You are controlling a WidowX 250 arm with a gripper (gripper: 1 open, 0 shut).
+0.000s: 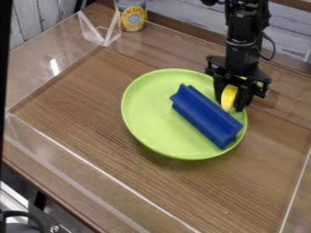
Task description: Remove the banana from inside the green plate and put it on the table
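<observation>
The green plate (155, 127) lies on the brown wood-grain table (85, 91), right of centre. A blue ridged block (205, 116) rests across its right half. At the plate's far right rim, my black gripper (234, 96) points straight down with its fingers shut on the small yellow banana (230, 94). Only a strip of the banana shows between the fingers, just behind the block's right side.
Clear acrylic walls (49, 68) border the table on all sides. A yellow-labelled can (131, 15) stands beyond the back wall at upper left. Bare wood lies left of and in front of the plate.
</observation>
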